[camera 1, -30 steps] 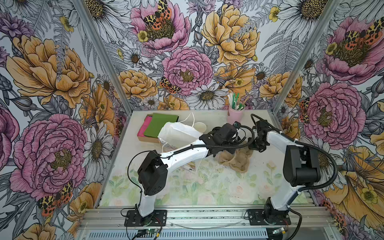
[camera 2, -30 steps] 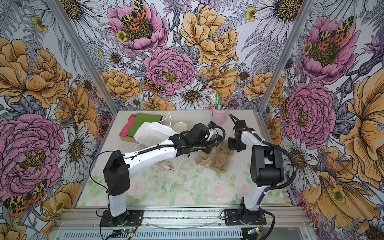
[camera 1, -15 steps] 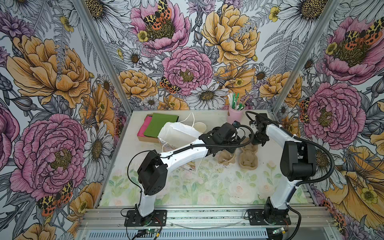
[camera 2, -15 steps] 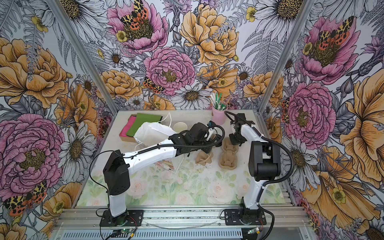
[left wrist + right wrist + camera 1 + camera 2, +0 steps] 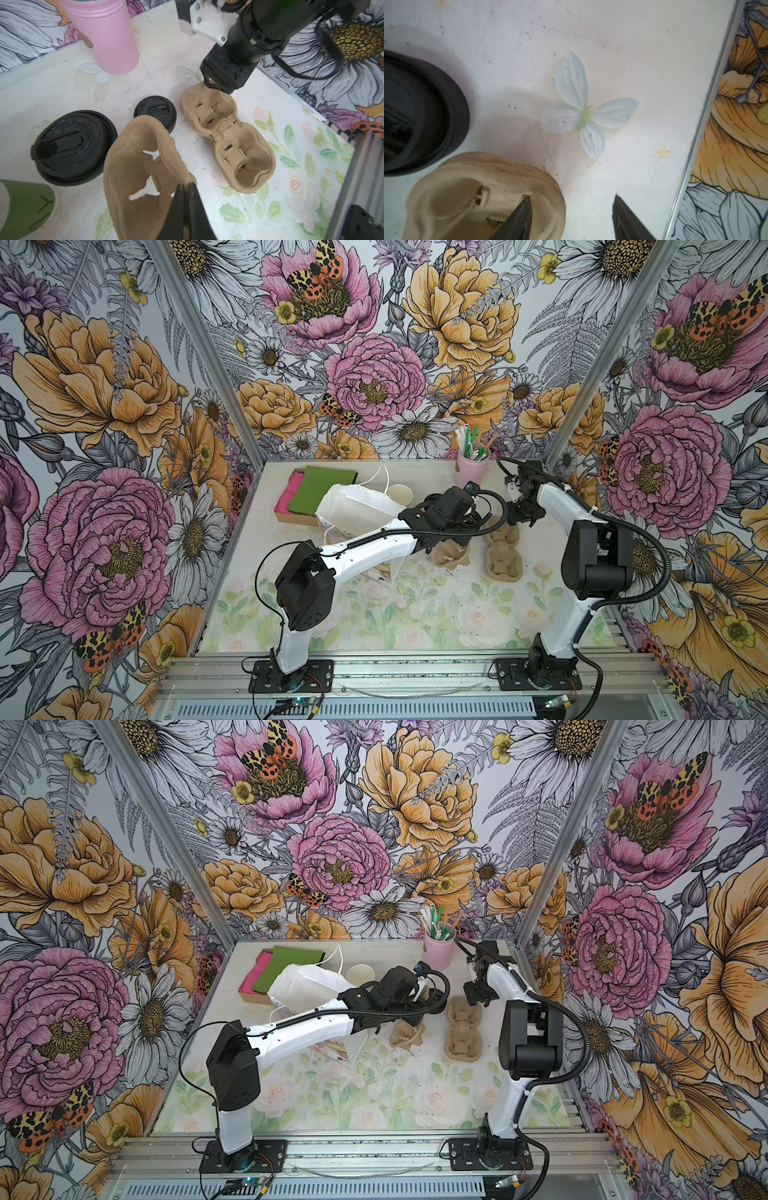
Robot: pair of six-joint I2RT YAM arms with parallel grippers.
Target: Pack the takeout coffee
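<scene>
The takeout coffee is not in view as such. Two black lids show in the left wrist view, and I cannot tell whether a cup stands under either. My left gripper is shut on the rim of a brown pulp cup carrier, which is tilted up off the table. A second carrier lies flat to its right. My right gripper is open at that carrier's far end. One finger is inside a cup well and the other is outside the rim.
A pink cup of straws stands at the back. A white paper bag lies at the back left, beside green and pink sheets on a box and a lidless paper cup. A white-and-green cup is beside the big lid. The right wall rail is close.
The two carriers, bunched together a second ago, now lie apart. My right gripper has opened and let go of the flat carrier. My left gripper still holds the other one.
</scene>
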